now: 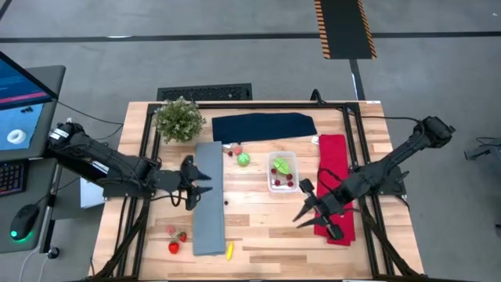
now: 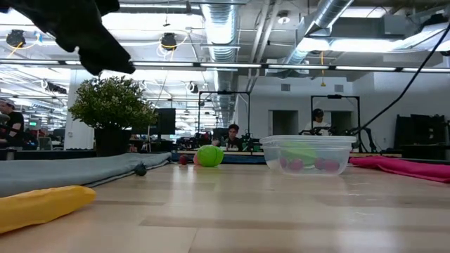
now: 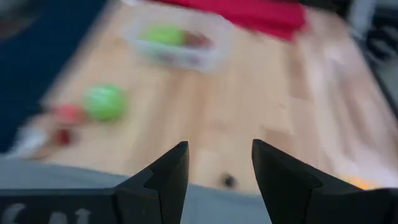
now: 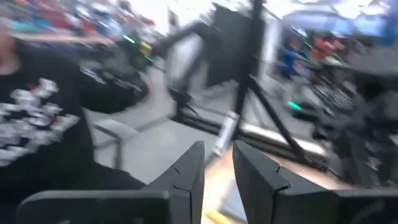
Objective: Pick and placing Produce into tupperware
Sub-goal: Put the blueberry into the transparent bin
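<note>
Wooden counter [image 1: 258, 235] carries loose produce around the tupperware [image 1: 282, 172]. Left gripper [image 1: 202, 183] at nine o'clock, fingers apart and empty; right gripper [image 1: 309, 205] at four o'clock, fingers slightly parted. Round green fruit [image 1: 243, 159] may roll if nudged.

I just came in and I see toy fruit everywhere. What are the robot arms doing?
They are putting toy fruit into the clear tub, which already holds a green piece and some small red ones. Right now neither arm carries anything. The left claw hovers open over the grey cloth, pointing toward the small dark berry on the table. The right claw hangs empty, fingers slightly apart, near the red cloth. The strawberries and the yellow piece lie on the table.
</note>
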Controlling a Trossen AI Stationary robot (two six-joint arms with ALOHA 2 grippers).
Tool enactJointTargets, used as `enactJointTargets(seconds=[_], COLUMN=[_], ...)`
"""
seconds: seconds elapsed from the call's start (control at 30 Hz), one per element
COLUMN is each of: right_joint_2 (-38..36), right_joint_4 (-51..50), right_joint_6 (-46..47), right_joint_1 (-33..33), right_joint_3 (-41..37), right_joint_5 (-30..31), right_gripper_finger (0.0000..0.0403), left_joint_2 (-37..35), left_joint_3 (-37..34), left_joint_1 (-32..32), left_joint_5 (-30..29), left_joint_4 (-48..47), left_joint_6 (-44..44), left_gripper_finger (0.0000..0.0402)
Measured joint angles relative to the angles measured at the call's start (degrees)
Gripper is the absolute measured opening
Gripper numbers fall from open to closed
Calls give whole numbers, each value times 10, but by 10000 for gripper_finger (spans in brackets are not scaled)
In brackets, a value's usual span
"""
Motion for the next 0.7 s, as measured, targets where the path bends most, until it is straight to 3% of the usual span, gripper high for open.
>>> enactJointTargets(seconds=[0.07,0.13,0.27,0.47,0.7], right_joint_2=[-4,-5,-4,-4,-4], right_joint_4=[50,71,81,74,21], right_joint_6=[9,29,95,119,163], right_joint_1=[1,1,-3,-6,-11], right_joint_3=[-30,-54,-80,-89,-89], right_joint_5=[-27,-27,16,76,86], right_gripper_finger=[107,107,107,107,107], left_joint_2=[27,57,114,202,291], left_joint_3=[0,0,0,4,40], left_joint_1=[11,23,49,76,92], left_joint_5=[66,96,128,200,204], left_joint_4=[14,25,27,100,102], left_joint_6=[20,21,19,28,35], left_gripper_finger=[167,167,167,167,167])
